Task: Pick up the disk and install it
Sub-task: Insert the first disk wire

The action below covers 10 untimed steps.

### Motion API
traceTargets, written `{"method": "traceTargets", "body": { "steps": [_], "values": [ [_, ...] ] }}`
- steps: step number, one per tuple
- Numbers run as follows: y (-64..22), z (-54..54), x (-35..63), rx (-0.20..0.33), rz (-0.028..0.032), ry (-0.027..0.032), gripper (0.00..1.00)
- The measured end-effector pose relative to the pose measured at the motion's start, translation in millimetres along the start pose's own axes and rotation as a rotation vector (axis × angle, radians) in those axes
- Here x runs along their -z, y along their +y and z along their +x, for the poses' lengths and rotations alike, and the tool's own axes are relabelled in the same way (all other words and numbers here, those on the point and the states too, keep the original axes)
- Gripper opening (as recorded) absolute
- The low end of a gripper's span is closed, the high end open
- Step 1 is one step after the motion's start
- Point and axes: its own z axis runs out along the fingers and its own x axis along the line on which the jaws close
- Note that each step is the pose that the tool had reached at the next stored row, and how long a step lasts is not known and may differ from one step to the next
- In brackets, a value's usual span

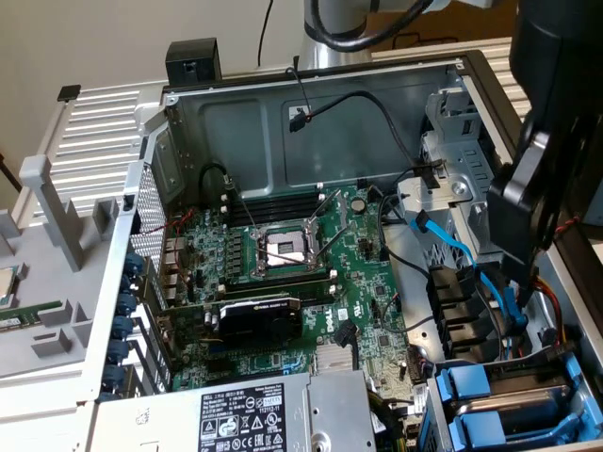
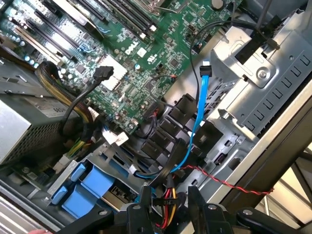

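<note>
The disk (image 1: 524,407) lies flat in the drive cage at the case's near corner, on the exterior view's right, grey metal between bright blue plastic rails. In the wrist view its blue tabs and a strip of metal show as the disk (image 2: 115,194). My gripper (image 1: 516,221) hangs above the case's right side, over the black cable clips and blue SATA cable (image 1: 450,247), a little beyond the drive cage. In the wrist view my gripper (image 2: 167,213) is open, its two black fingers (image 2: 136,214) apart with only loose wires behind the gap. It holds nothing.
The open case holds a green motherboard (image 1: 283,273) with a black graphics card (image 1: 256,318). A grey power supply (image 1: 273,414) sits at the front. A metal bracket cage (image 2: 263,83) and red-black wires (image 2: 229,183) lie close to my fingers.
</note>
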Motion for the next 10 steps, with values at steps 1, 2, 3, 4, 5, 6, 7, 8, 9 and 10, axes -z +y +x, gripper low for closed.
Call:
{"method": "traceTargets", "body": {
  "steps": [1, 2, 3, 4, 5, 6, 7, 8, 9, 10],
  "values": [
    [-0.2, -0.1, 3.6, 0.0, 0.0002, 0.0002, 0.43],
    [-0.3, -0.1, 7.0, 0.0, 0.0004, 0.0002, 0.43],
    [-0.3, -0.1, 9.9, 0.0, 0.0005, 0.0002, 0.43],
    [-0.3, 0.0, 12.7, 0.0, 0.0007, 0.0003, 0.43],
    [-0.3, 0.2, 15.1, 0.0, 0.0007, 0.0001, 0.43],
    [-0.2, 0.3, 17.3, 0.0, 0.0008, 0.0, 0.43],
    [0.0, 0.5, 19.3, 0.0, 0.001, -0.0002, 0.43],
    [0.2, 1.0, 20.9, 0.0, 0.0012, -0.0006, 0.43],
    [0.6, 1.4, 22.6, 0.0, 0.0015, -0.0008, 0.43],
    [0.6, 1.6, 23.8, 0.0, 0.0017, -0.0011, 0.43]
  ]
}}
